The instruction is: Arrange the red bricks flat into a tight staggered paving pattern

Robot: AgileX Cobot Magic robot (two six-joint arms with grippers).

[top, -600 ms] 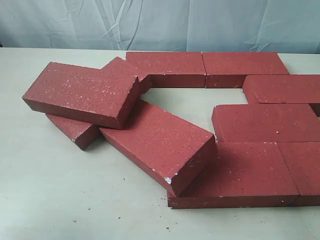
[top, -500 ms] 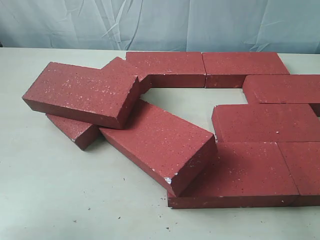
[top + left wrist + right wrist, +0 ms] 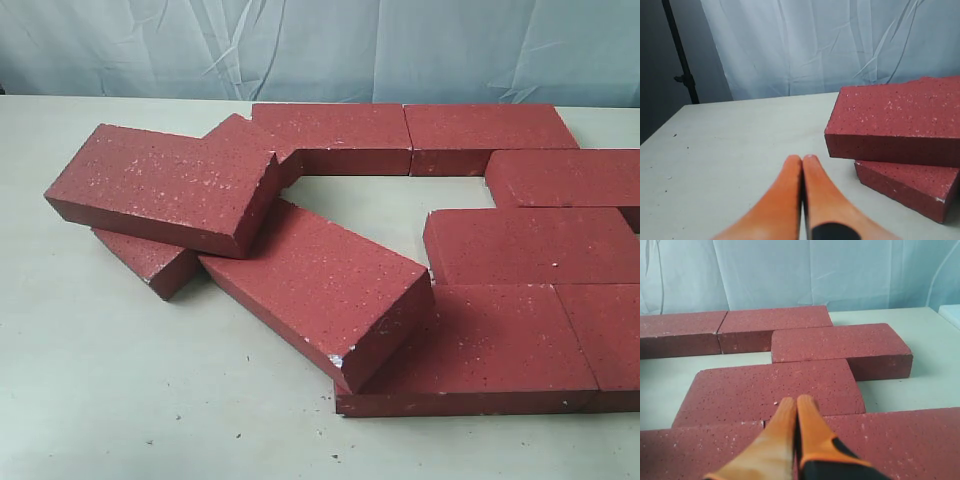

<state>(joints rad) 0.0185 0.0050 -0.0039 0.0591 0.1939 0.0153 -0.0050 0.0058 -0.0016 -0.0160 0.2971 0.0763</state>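
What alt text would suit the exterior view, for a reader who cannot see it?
Red bricks lie on a pale table: those at the right lie flat in rows, those at the left are piled askew, one leaning onto a flat brick. A wrinkled pale cloth hangs behind; no arm shows.

The bricks (image 3: 320, 285) look rough and matt, dark red flecked white. The table (image 3: 100, 380) is smooth, matt, pale. At twelve o'clock hangs creased cloth (image 3: 300, 50). My left fingers (image 3: 782, 200) look like smooth orange plastic.
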